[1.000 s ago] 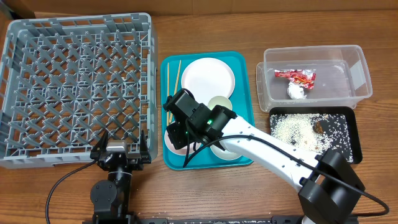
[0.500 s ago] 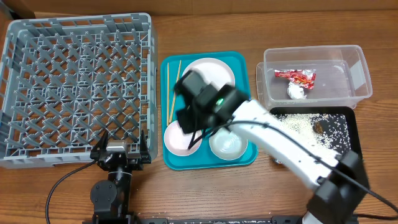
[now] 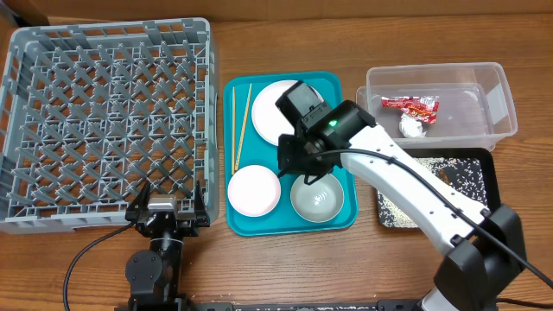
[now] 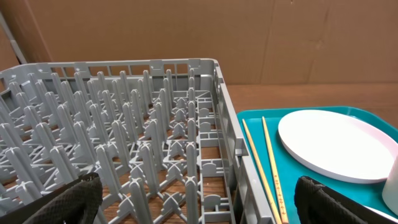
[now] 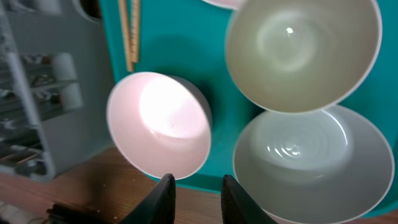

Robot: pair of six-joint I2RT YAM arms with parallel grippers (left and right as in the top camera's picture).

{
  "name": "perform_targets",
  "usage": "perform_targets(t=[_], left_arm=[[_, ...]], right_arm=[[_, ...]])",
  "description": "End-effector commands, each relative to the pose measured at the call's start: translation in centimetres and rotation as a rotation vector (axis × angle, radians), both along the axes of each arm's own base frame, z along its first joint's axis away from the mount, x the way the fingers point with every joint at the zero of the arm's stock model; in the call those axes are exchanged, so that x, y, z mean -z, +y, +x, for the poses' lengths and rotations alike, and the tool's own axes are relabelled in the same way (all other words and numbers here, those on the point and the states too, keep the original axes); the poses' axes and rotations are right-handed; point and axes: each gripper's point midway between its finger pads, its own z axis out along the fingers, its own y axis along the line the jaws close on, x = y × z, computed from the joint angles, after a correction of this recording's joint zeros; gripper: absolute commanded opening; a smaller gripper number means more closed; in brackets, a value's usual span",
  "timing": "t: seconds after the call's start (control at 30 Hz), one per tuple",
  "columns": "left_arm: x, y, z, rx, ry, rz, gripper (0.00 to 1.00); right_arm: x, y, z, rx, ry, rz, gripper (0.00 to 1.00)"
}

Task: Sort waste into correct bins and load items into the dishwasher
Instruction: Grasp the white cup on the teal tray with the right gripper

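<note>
While the small pale-pink round bowl (image 3: 253,190) sits on the teal serving tray (image 3: 259,229) beside the grey lattice dish rack (image 3: 104,121), we hover our right gripper (image 5: 196,183) near it, fingers slightly parted and empty, probably to take its rim; our left gripper (image 3: 171,206) gapes idle.

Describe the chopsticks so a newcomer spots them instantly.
Find the teal tray between the grey rack and the clear tub. Along its left edge, beside the white plate, lie the chopsticks: two thin wooden sticks, the only long, straight things there.
</note>
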Motion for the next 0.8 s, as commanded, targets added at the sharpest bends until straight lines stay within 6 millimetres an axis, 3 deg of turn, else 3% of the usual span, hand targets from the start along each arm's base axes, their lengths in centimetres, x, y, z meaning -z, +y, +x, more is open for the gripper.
perform_targets(t=[0.0, 0.27, 0.53, 0.67, 0.77], left_arm=[[0.0, -0.1, 0.0, 0.005, -0.004, 0.019, 1.00], [0.0, -0.1, 0.0, 0.005, -0.004, 0.019, 1.00], [0.1, -0.1, 0.0, 0.005, -0.004, 0.019, 1.00], [0.1, -0.1, 0.0, 0.005, -0.004, 0.019, 1.00], [0.1, -0.1, 0.0, 0.005, -0.004, 0.019, 1.00]], right_arm=[[1.2, -0.4, 0.0, 0.093, 0.031, -0.020, 0.27], [2.7, -0.9, -0.4, 0.126, 0.052, -0.039, 0.30], [2.5, -0.5, -0.8, 0.078, 0.063, -0.016, 0.36], [2.6, -0.5, -0.8, 0.054, 0.053, -0.018, 0.43], [2.5, -0.4, -0.5, 0.043, 0.035, -0.018, 0.53]])
